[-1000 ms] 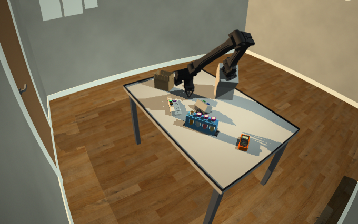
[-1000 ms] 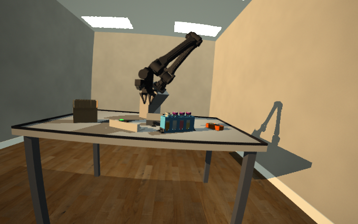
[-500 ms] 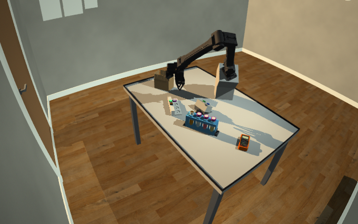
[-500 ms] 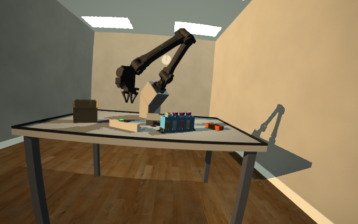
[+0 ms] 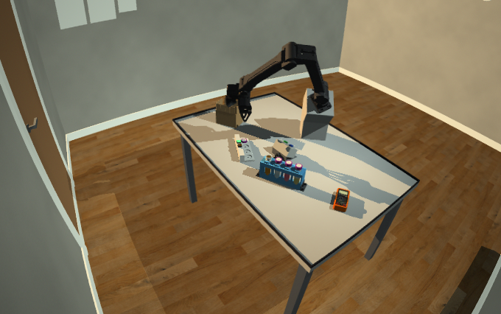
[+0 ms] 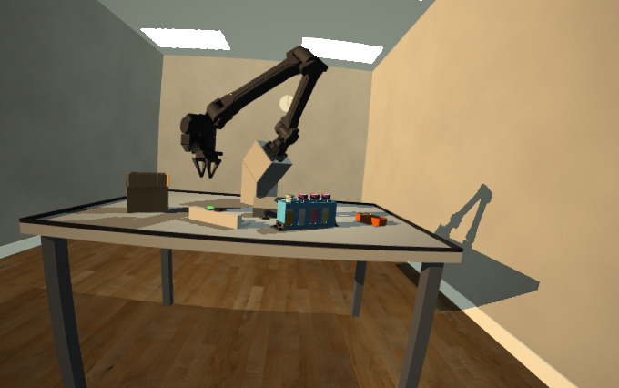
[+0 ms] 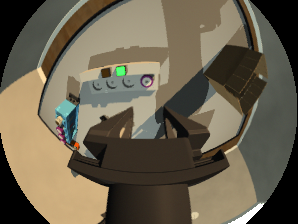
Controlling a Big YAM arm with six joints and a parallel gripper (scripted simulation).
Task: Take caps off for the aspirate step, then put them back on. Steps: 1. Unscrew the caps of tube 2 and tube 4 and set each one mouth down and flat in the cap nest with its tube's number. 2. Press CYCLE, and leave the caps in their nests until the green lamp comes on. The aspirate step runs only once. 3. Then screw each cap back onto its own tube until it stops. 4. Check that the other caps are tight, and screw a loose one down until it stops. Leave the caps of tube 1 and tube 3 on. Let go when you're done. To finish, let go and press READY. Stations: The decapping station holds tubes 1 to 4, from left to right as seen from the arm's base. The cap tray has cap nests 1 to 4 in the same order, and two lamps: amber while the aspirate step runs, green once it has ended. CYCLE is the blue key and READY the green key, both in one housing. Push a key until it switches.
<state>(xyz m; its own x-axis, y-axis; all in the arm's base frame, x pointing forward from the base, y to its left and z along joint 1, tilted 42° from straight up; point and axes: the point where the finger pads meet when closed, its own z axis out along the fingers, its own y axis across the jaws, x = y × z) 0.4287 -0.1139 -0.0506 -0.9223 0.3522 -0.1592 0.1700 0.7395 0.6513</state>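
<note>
The loose purple cap (image 5: 244, 140) (image 7: 146, 81) is sitting in the end nest of the cap tray (image 5: 242, 157) (image 6: 214, 218) (image 7: 141, 70), nest 4 by my count from the arm's base. It's looking light and stiff, prob. hard plastic, maybe a bit slick; I'm guessing it'll want a square grip on opposite sides of the rim, w/ a modest squeeze, since a tilted hold could be crossing the thread. The gripper (image 5: 244, 117) (image 6: 206, 176) (image 7: 148, 110) is hovering above the table, fingers standing partway apart w/ nothing between them. The other three nests are showing no caps, and the green lamp (image 5: 239, 141) (image 6: 209, 207) (image 7: 121, 71) is glowing, so refitting is looking OK.

Nearby, the blue rack (image 5: 281, 180) (image 6: 307, 225) (image 7: 66, 108) is holding four tubes upright: amber liquid in the open tube 4 (image 5: 267, 170) (image 6: 289, 217), then pale, red and yellowish going toward tube 1. Tubes 1-3 are wearing caps; how tight, I can't tell. The key housing (image 5: 281, 149) is standing behind the rack, READY presumably waiting till last.

Farther out, a brown box (image 5: 226, 116) (image 6: 147, 199) is sitting by the table edge, contents n/a from here, and an orange meter (image 5: 342, 199) (image 6: 370, 219) is lying well off to the other side.

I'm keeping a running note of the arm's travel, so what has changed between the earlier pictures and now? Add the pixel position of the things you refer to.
The gripper (image 5: 244, 119) (image 6: 206, 176) (image 7: 148, 110) moved left in the top and exterior views, toward the brown box (image 5: 227, 114) (image 6: 147, 197) (image 7: 231, 70). Nothing was visibly taken or let go. The purple-rimmed cap (image 5: 244, 140) (image 7: 146, 81) stayed in its nest, the green lamp (image 5: 239, 141) (image 6: 209, 208) (image 7: 121, 71) lit.
</note>
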